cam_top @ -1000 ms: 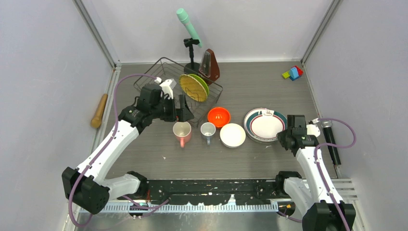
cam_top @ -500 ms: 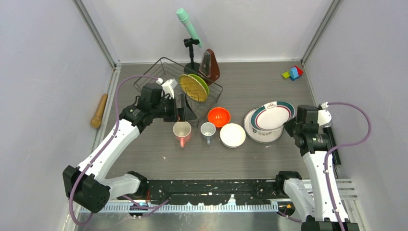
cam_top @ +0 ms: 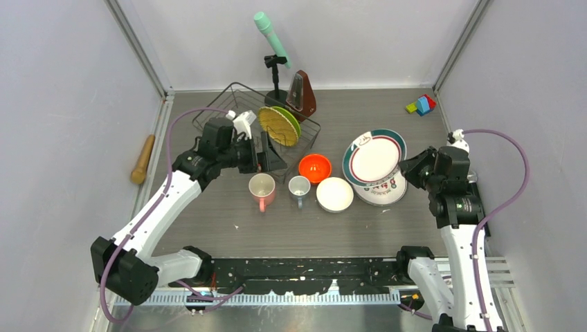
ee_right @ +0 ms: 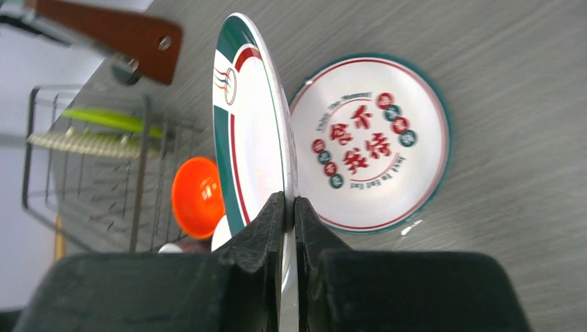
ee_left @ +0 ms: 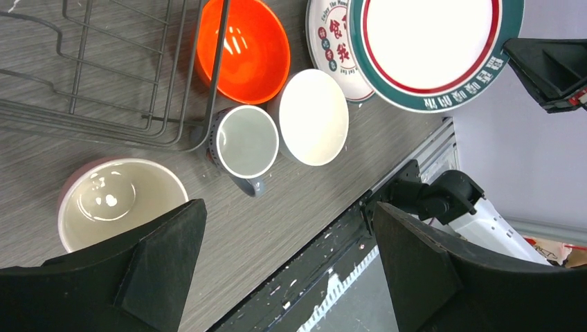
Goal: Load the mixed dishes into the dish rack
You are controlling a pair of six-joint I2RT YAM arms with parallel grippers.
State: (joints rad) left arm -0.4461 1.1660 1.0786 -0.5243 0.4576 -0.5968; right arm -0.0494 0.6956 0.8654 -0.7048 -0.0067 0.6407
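So, in the top view, the dish rack (cam_top: 239, 97) is seen with a tan plate (cam_top: 275, 126) and a lime-green plate (cam_top: 293, 117) stood upright in its right end. The left gripper (cam_top: 266, 155) is held wide open and empty at the rack's near right corner. Just in front of the rack, a pink mug (cam_top: 262, 188), a small grey-blue mug (cam_top: 299, 187), an orange-red bowl (cam_top: 315, 167) and a white bowl (cam_top: 334, 194) are set close together. Well right of the rack, a teal-rimmed plate (cam_top: 374, 155) is pinched by the right gripper (cam_top: 410, 169) and tilted up off the table (cam_top: 277, 228), over a second plate (cam_top: 381, 190) laid flat.

In the left wrist view, the spread fingers (ee_left: 159, 263) are seen empty, with the pink mug below them and the rack's wire edge crossing over the orange-red bowl.

In the right wrist view, the fingers (ee_right: 256, 228) are clamped on the raised plate's rim. The plate is held tilted, and the rack is seen far behind it.
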